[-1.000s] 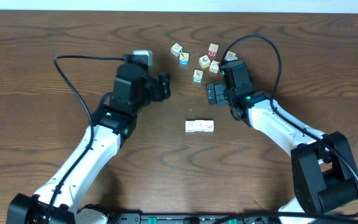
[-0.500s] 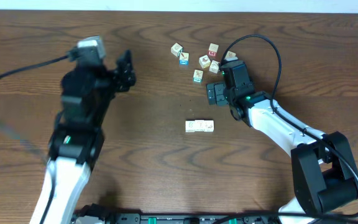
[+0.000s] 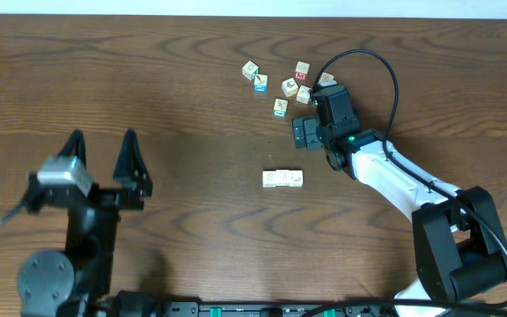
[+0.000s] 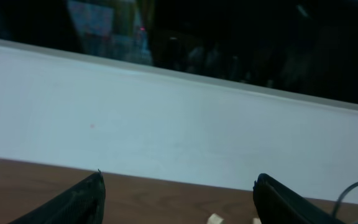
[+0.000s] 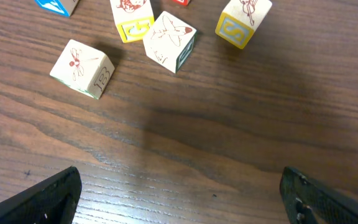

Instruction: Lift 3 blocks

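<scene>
The brown wooden bench (image 3: 192,53) fills the overhead view; its far edge meets a white wall (image 3: 253,7) along the top, and open wood runs across the left half and the middle. The right arm (image 3: 394,180) reaches in from the near right corner toward the far centre, with its black cable (image 3: 385,66) looping beyond it. The left arm (image 3: 69,264) stands folded at the near left edge. The left hand (image 3: 104,157) is raised toward the overhead camera, fingers apart with nothing between them, well apart from everything on the bench; its wrist view looks out level over the far edge at the wall. The right hand (image 3: 304,133) hangs low with its fingers spread wide and holds nothing, just on the near side of a loose cluster of cubes (image 3: 289,86) with coloured faces; its wrist view shows bare wood between the fingertips and those cubes. The blocks (image 3: 282,180), three pale cubes touching in a left-to-right row, lie near the centre, just near and left of the right hand and not touching it. A second ago the left arm stretched in toward the far centre with its hand close to the cluster; it has since swung out left and drawn back to the near corner, opening the middle, while the right arm, the cluster and the blocks sit as before
</scene>
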`<state>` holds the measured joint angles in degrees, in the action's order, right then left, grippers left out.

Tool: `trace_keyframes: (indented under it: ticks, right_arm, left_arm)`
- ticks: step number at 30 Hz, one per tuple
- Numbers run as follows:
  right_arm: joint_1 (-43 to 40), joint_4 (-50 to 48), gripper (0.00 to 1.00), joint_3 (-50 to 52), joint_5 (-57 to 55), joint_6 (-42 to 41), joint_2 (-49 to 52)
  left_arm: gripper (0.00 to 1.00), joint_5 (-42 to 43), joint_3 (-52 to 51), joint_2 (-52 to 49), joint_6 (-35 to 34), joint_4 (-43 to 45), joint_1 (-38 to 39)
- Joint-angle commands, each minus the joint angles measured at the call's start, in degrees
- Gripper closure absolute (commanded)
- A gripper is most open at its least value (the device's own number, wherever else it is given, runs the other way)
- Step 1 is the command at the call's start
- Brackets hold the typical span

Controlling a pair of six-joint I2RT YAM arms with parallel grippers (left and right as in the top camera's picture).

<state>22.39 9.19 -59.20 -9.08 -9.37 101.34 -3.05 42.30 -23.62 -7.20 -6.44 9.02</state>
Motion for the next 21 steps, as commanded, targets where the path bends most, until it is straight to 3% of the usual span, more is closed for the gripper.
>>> trace_keyframes:
  ticks: [1,9,21]
  right_arm:
    - [-0.28,0.07,0.01,-0.74,-0.96,0.44,0.2]
    - [-0.28,0.07,0.01,-0.74,-0.96,0.44,0.2]
    - [-0.28,0.07,0.01,-0.74,-0.96,0.44,0.2]
  left_arm:
    - [0.24,-2.19,-6.64,5.95,1.18,1.29,-1.73]
    - [0.23,-2.16,-27.56,21.53,-3.67,16.57,-5.86]
    - [0.23,-4.83,-38.01,23.54,-4.48,14.38,-7.37]
